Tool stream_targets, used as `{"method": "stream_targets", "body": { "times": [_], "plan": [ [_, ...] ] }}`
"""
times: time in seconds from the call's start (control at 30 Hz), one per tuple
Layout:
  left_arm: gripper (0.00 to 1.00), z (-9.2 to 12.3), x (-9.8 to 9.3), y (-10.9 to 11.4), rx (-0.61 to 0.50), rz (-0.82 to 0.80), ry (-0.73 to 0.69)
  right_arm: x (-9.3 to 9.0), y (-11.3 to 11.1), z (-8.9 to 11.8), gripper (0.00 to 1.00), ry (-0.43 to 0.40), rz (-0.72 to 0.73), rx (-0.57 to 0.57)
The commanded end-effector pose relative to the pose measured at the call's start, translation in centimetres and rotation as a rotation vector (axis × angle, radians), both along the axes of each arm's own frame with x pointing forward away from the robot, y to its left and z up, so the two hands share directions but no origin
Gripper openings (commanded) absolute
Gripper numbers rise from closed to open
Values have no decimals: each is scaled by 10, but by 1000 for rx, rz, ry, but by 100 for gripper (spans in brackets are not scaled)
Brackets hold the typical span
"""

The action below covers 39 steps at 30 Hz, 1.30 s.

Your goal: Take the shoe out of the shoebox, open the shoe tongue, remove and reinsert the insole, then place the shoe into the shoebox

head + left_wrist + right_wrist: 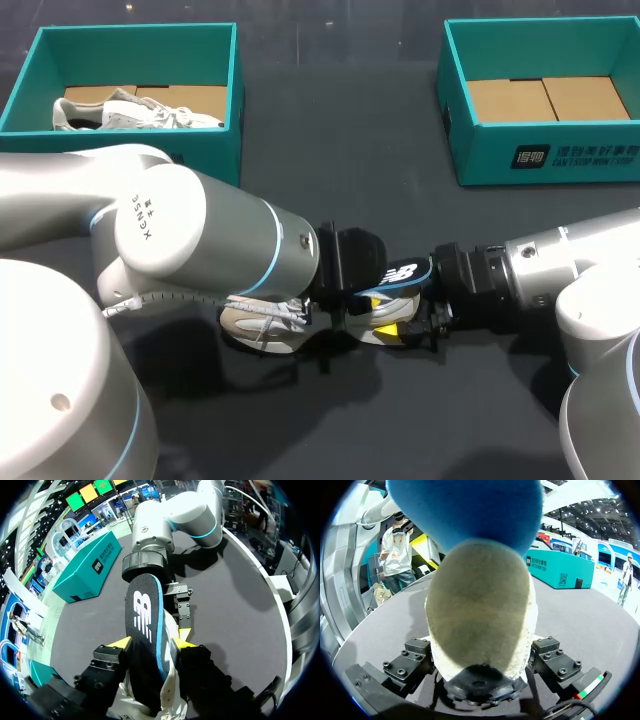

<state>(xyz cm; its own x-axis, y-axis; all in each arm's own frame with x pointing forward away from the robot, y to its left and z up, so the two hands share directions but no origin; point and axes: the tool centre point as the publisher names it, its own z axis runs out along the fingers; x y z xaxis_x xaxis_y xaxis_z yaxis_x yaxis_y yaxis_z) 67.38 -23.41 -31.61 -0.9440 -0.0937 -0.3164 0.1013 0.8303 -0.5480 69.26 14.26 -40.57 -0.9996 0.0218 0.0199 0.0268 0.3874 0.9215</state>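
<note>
A grey-white shoe (255,322) lies on the dark table near the front middle, between my two arms. A black insole (400,273) with a blue edge sticks up and out of it. In the left wrist view my left gripper (152,643) is shut on the insole (145,630), a yellow tip against each long edge, with the shoe's white upper (170,690) below. My left gripper (365,300) comes in over the shoe. My right gripper (410,325) is at the shoe's other end. In the right wrist view its black fingers (415,660) press both sides of the shoe (480,620), under the insole's blue underside (465,510).
A teal shoebox (237,110) at the back left holds a second pale shoe (130,112). Another teal shoebox (550,155) at the back right shows only its brown cardboard floor. My left arm's big elbow (150,240) covers the front left of the table.
</note>
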Motion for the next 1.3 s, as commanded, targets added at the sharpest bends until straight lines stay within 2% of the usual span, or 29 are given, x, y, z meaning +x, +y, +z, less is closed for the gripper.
{"method": "stream_targets", "body": {
  "times": [0.03,0.67,0.73,0.93,1.1,1.3],
  "plan": [
    [47,-5,4,1,-7,-18,-3,0,3,-1,0,1,-1,-5],
    [46,-17,15,-2,-3,-60,-10,0,3,-1,0,1,-1,-5],
    [40,-17,17,-4,-2,-59,-4,0,3,-1,0,1,-1,-5],
    [0,-15,21,-7,-6,-59,15,0,3,-1,0,1,-1,-5],
    [0,-7,22,-8,-20,-66,49,0,3,-1,0,1,-1,-5],
    [0,12,18,-13,-44,-80,126,0,3,-1,0,1,-1,-5]
  ]
}}
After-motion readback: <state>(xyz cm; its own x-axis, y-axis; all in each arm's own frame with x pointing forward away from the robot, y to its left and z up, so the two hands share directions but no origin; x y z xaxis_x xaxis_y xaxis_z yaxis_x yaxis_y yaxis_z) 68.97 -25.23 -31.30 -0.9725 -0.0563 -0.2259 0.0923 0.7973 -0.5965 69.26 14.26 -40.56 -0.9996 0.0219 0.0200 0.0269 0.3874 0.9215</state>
